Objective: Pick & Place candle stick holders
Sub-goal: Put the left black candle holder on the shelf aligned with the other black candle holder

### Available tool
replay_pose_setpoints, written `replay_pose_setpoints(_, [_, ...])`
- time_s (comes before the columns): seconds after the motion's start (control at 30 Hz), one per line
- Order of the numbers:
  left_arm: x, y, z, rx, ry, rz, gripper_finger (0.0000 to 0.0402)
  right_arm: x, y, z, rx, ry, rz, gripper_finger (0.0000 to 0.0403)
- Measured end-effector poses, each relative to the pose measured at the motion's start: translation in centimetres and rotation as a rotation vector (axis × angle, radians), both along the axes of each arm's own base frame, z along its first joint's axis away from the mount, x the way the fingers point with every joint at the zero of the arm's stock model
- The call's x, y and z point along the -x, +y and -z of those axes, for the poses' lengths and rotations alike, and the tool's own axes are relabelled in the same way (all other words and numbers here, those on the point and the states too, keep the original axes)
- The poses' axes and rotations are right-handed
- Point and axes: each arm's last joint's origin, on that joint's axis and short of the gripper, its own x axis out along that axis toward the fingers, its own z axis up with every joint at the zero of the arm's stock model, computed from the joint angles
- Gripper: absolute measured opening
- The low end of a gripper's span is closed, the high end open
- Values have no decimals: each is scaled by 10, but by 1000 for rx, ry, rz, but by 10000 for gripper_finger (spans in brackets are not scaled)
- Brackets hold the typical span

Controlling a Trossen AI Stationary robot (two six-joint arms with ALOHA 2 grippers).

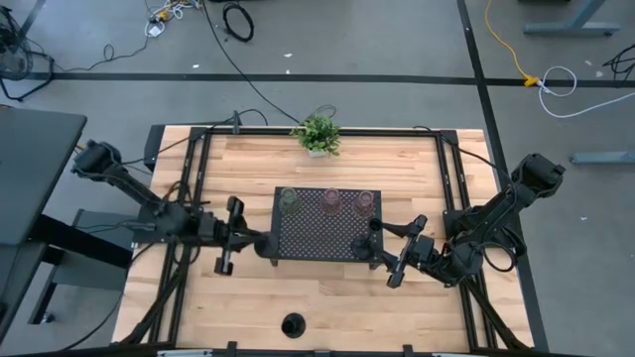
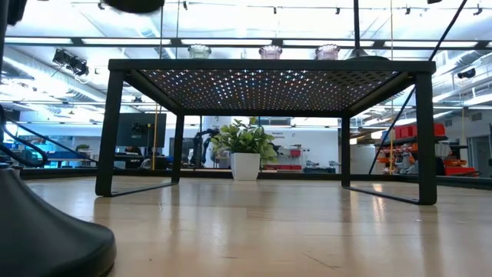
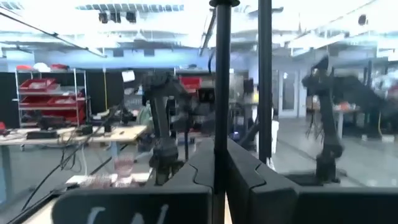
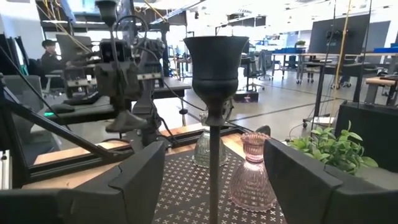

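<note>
Three glass holders stand in a row along the far edge of the black tray (image 1: pixel 319 241): a greenish one (image 1: pixel 289 201) at left, a pinkish one (image 1: pixel 332 200) in the middle and another pinkish one (image 1: pixel 365 202) at right. From table height their tops show above the tray's raised top.

At the tray's near left corner the left gripper (image 1: pixel 260 243) has its fingers (image 3: pixel 205 171) clenched on the thin stem of a tall black holder (image 3: pixel 221 87), which stands upright between them.

At the near right corner the right gripper (image 1: pixel 375 245) sits with its fingers (image 4: pixel 140 180) released, well apart on either side of a second tall black holder (image 4: pixel 214 68). That holder stands upright on the tray, its cup above the fingers, untouched by them.

A tall black holder (image 1: pixel 293 324) rests on the table (image 1: pixel 248 297) near the front edge, well apart from the tray. A plant (image 1: pixel 317 134) sits at the far edge.
</note>
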Motion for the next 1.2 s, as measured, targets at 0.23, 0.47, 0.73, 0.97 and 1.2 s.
replay_pose_setpoints(0.23, [-26,6,-9,-67,86,23,13,-2,-3,0,-2,1,20,272])
replay_pose_setpoints(0.47, [-79,21,-15,-115,166,117,13,-4,-5,0,-3,0,32,272])
replay_pose_setpoints(0.73, [-108,35,-3,-92,60,173,13,-4,-5,0,0,-1,24,272])
replay_pose_setpoints(0.97, [-130,41,17,-63,42,179,13,-4,-5,0,0,-1,22,272])
replay_pose_setpoints(1.2, [-163,36,25,-74,82,179,13,-4,-5,0,15,7,25,272])
